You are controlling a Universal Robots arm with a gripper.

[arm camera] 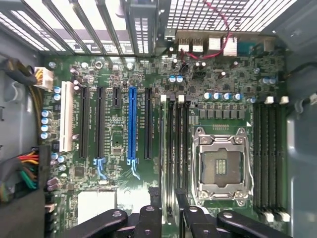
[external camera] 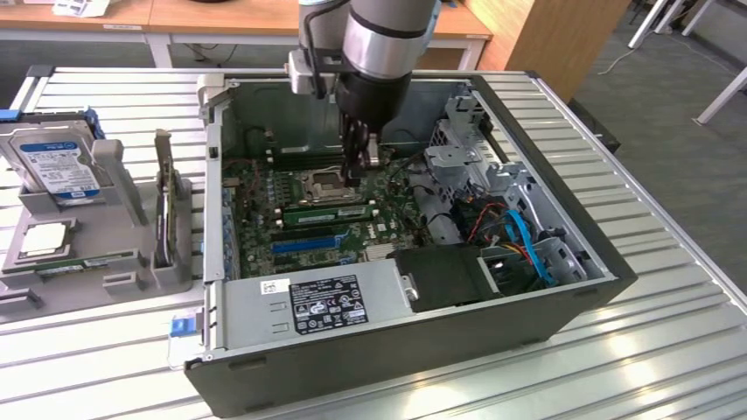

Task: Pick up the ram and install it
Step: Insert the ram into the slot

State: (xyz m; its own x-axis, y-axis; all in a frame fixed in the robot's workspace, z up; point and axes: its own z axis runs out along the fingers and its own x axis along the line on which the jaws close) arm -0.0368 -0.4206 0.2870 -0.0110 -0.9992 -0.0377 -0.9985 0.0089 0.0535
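A slatted metal table (external camera: 653, 350) carries an open dark grey computer case (external camera: 408, 350) lying on its side. The silver and black robot arm (external camera: 380, 44) reaches down into the case from above. At the near end of the case sits a grey power supply (external camera: 262, 306) with a black-and-white label. The green motherboard (arm camera: 119, 139) covers the case floor.

On the table, at the exterior view's left of the case, a grey plastic holder (external camera: 117, 280) keeps a blue-labelled silver hard drive (external camera: 56, 166) upright.

On the motherboard, a square silver processor socket (arm camera: 223, 168) lies between two banks of long black memory slots (arm camera: 270, 153). A long blue expansion slot (arm camera: 131, 124) lies further out.

The ram (external camera: 331, 213), a long narrow green circuit-board stick, stands on edge in the slot bank between the socket and the blue slot.

The black end effector (arm camera: 167, 198) hangs over the end of that bank towards the exterior view's right. Its fingers stand apart on either side of the slots, with nothing clamped between them. Whether they touch the stick cannot be told.
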